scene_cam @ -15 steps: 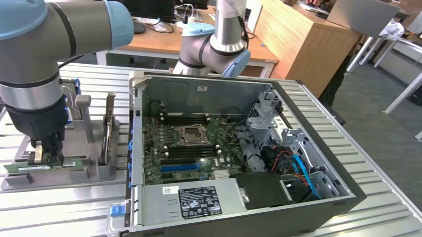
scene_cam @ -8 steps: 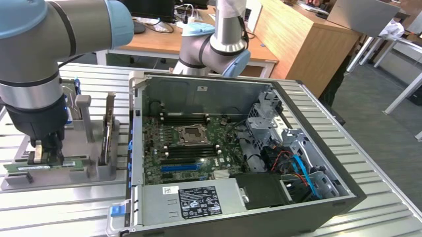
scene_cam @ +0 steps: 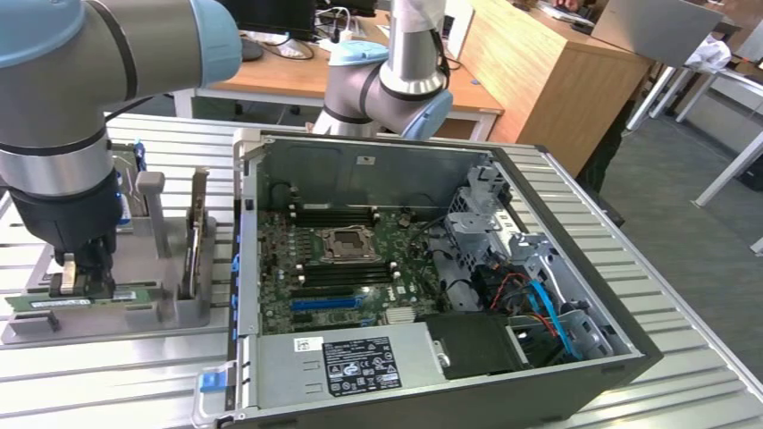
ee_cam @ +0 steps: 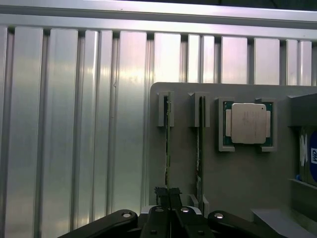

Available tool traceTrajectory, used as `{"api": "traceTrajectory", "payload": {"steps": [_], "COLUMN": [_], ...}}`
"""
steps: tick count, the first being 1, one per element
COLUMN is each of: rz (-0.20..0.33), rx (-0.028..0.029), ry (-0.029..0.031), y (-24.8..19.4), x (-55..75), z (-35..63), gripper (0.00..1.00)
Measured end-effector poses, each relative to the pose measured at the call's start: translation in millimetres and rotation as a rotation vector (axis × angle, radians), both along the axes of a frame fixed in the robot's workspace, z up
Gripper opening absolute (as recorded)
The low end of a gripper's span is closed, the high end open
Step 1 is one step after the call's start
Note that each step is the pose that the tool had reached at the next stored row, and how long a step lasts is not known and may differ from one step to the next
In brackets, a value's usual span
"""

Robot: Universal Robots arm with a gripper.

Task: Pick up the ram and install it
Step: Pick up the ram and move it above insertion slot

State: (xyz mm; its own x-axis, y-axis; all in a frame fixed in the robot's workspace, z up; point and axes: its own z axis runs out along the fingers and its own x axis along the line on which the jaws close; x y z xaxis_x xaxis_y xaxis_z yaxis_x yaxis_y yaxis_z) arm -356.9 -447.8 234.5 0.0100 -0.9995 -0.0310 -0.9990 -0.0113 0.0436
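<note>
Claw (scene_cam: 86, 279) is clamped on the top edge of the ram (scene_cam: 48, 302), which stands in the grey holder (scene_cam: 167, 313) on the desk (scene_cam: 120, 371), at the exterior view's left of the open computer case (scene_cam: 357, 170). Its pale label's print is unreadable.

Thin green ram (scene_cam: 42, 304) stands on edge in grey holder (scene_cam: 131, 323).

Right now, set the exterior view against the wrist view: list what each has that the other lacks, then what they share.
Exterior view's own: the open computer case with its motherboard and power supply, and the arm with its grey and blue joints. Wrist view's own: a square processor chip seated in a recess of the grey holder. Shared: the gripper shut on the ram, which sits in that holder, and the slatted metal table.
</note>
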Motion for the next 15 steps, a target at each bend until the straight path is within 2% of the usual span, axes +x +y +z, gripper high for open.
{"api": "traceTrajectory", "payload": {"steps": [15], "rz": [0.000], "rx": [0.0002], "ry": [-0.0069], "y": [0.1], "x": [-3.2], "z": [-0.2], "gripper": [0.11]}}
